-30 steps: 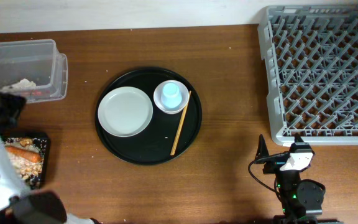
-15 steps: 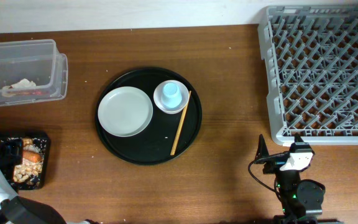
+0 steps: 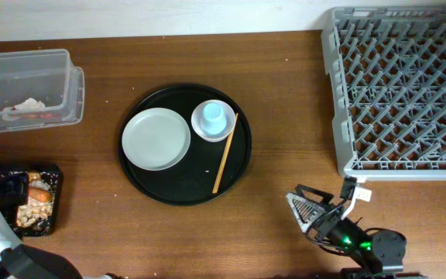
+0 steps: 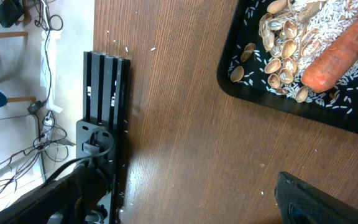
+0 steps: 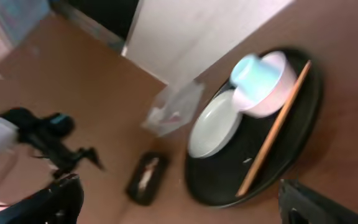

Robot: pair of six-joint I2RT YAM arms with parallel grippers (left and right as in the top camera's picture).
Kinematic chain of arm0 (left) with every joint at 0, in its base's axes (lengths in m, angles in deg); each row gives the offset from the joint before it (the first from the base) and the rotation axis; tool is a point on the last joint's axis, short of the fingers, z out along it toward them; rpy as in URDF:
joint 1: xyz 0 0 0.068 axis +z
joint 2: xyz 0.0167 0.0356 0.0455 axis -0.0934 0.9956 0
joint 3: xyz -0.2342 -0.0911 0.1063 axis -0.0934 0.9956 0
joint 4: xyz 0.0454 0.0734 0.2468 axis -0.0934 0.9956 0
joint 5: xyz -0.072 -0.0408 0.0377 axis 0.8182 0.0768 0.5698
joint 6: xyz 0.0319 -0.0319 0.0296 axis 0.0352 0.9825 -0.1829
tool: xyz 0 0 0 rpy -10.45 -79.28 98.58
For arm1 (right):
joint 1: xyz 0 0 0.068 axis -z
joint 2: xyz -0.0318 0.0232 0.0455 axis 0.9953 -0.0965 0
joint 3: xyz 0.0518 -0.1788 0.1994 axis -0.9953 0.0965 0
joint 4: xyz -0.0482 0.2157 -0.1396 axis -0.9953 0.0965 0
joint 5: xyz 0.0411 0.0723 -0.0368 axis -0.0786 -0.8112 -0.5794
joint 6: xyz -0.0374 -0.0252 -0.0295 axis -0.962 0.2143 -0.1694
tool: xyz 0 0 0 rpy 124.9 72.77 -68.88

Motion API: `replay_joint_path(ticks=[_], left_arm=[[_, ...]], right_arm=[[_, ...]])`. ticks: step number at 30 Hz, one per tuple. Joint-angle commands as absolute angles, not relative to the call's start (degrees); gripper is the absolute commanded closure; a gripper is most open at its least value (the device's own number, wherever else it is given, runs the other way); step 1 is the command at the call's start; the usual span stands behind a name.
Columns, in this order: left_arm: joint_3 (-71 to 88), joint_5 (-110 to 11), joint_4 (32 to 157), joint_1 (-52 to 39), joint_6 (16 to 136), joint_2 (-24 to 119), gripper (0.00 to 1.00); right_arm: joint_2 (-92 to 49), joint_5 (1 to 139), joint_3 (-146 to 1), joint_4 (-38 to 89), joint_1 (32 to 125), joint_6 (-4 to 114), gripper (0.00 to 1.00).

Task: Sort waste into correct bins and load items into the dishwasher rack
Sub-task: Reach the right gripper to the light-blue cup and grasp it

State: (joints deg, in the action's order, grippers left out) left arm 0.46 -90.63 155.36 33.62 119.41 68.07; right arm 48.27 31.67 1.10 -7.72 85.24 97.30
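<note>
L tool [image 4: 191,202] spread wide, near black container [image 3: 59,186] w/ 1 carrot [image 4: 337,53] on rice-and-nut scraps [image 4: 278,43]. R tool [image 5: 179,202] also spread, over brown wood counter [image 3: 285,101]. Mid-counter: 1 round black tray [image 3: 180,186] w/ 1 white plate [image 3: 156,139], 1 blue cup [image 3: 214,116] on its dish [image 3: 200,128], chopsticks [image 3: 224,153]. Far L: clear tub [image 3: 74,85] w/ tissue [image 3: 28,104] & red wrapper [image 3: 41,115]. Far R: 1 grey rack [image 3: 401,85]. White wall [image 3: 130,15] behind.

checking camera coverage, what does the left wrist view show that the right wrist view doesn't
Only left wrist: the orange carrot on rice and nut shells. Only right wrist: the black tray carrying the white plate, blue cup and chopsticks, plus the clear tub. Both: the black container and the wooden table.
</note>
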Motion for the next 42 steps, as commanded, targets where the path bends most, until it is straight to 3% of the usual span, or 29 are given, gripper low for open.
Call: replay_joint_path(ticks=[1, 4, 9, 11, 15, 20, 25, 28, 33, 42], left_arm=[[0.74, -90.39, 155.41, 33.8, 120.35, 67.26, 0.01], [0.74, -90.39, 155.41, 33.8, 120.35, 67.26, 0.01], [0.74, -90.39, 155.41, 33.8, 120.35, 67.26, 0.01], [0.74, -90.39, 155.41, 33.8, 120.33, 67.26, 0.01], [0.74, -90.39, 155.41, 33.8, 120.35, 67.26, 0.01], [0.74, -90.39, 155.41, 33.8, 120.35, 67.26, 0.01], [0.74, -90.39, 155.41, 33.8, 120.35, 67.26, 0.01], [0.74, -90.39, 155.41, 33.8, 120.35, 67.26, 0.01], [0.74, -90.39, 155.41, 33.8, 120.35, 67.26, 0.01], [0.74, -90.39, 155.41, 33.8, 120.35, 67.26, 0.01]], right_arm=[[48.66, 27.63, 1.39, -14.71, 85.61, 113.65, 0.02], [48.66, 29.29, -0.04, -21.18, 85.61, 113.96, 0.02], [47.39, 37.4, -11.16, -15.17, 85.61, 112.6, 0.02], [43.41, 39.41, -19.58, -6.19, 85.61, 105.08, 0.02], [23.07, 44.92, -47.71, 24.98, 85.61, 80.65, 0.02], [-2.14, 49.6, -77.89, 46.64, 83.78, 65.83, 0.02], [-26.57, 76.72, -98.96, 63.38, 62.77, 60.71, 0.02], [-39.47, 86.08, -104.97, 64.32, 53.44, 61.43, 0.02], [-59.47, 86.86, -113.14, 62.66, 50.68, 59.42, 0.02], [-66.46, 80.09, -113.58, 45.17, 50.68, 61.19, 0.02]])
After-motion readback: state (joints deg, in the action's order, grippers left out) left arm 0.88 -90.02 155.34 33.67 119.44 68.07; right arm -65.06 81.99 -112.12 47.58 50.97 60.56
